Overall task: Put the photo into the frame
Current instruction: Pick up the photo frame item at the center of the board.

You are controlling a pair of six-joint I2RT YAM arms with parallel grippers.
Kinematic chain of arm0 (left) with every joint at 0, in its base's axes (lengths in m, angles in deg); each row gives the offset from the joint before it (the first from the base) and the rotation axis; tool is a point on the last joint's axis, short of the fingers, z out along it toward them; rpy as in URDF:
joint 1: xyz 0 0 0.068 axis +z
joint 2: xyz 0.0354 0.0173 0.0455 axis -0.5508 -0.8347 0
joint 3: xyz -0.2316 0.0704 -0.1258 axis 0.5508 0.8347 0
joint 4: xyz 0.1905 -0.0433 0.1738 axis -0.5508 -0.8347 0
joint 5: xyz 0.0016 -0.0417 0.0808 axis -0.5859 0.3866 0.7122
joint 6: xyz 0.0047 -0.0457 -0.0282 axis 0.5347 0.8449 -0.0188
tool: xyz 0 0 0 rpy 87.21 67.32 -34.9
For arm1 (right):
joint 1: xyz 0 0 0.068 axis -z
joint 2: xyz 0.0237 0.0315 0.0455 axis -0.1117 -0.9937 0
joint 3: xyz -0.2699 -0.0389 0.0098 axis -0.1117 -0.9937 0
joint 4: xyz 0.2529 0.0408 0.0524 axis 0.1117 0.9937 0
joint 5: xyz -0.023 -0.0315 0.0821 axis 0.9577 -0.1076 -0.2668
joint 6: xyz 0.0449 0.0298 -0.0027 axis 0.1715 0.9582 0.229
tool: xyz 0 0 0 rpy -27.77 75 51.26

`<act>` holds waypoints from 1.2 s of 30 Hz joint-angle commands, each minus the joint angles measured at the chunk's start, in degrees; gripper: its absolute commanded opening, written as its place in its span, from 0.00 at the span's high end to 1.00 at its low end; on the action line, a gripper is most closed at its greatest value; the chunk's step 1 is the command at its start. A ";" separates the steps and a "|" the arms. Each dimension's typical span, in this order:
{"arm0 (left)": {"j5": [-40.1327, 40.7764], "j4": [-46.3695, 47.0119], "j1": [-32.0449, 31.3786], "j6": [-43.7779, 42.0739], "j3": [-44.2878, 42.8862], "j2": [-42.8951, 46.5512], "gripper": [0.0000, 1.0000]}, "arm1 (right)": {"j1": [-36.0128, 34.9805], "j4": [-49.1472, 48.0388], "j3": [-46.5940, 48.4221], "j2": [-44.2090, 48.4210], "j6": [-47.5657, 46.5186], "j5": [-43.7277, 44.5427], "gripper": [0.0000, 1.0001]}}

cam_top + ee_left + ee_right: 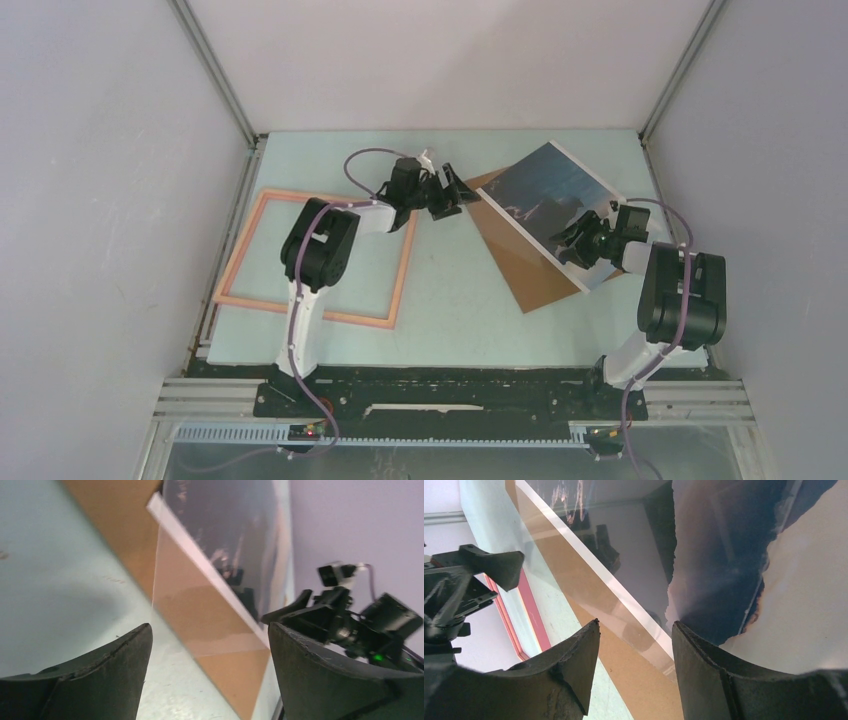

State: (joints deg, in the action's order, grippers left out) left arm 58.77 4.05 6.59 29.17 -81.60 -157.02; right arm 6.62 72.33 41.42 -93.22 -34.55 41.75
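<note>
While the left gripper (458, 200) hangs near the table's (450, 310) far middle, its jaws stand spread wide with nothing between them and touch nothing. In the left wrist view both dark fingers (100, 680) frame open air, and past them show the photo's white border and the brown backing board (520, 270) under it. The photo (545, 190) lies just off these jaws at 3 o'clock, apart from them, and askew on the board, its long side running from 11 to 5 o'clock.

At the photo's 5 o'clock end sits the right gripper (568, 246), jaws parted about halfway. Through the right wrist camera the white border runs slantwise into the gap between the two fingers (709, 675), the dark blue print filling the view beyond. Whether the tips touch the paper I cannot tell.

Well apart at 9 o'clock, the salmon-pink frame (305, 312) lies flat on the table under the left arm.
</note>
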 commanded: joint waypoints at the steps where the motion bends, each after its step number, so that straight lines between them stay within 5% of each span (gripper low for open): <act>1: -8.30 15.44 -1.12 9.30 1.65 1.07 0.13 | -0.64 1.25 1.20 -1.24 -1.66 1.94 0.37; 7: -1.93 12.93 -1.12 3.21 4.74 4.45 0.16 | -0.65 0.81 1.24 -1.15 -1.41 1.67 0.37; 15: 17.61 -13.32 -2.64 -11.49 0.37 7.77 0.08 | -0.82 1.03 1.20 -1.13 -1.47 1.84 0.37; 28: 17.93 -15.64 -4.11 -12.10 -3.39 4.07 0.08 | 5.88 9.97 3.12 6.76 -2.52 7.05 0.35; 36: 17.50 -21.47 -4.31 -14.05 -8.33 0.67 0.06 | 6.16 8.99 3.75 1.65 -1.95 6.58 0.36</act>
State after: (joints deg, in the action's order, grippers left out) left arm 75.56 -13.59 2.77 17.28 -85.62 -154.37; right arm 13.51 81.40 43.49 -88.56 -36.06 48.22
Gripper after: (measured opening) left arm 0.941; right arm 0.644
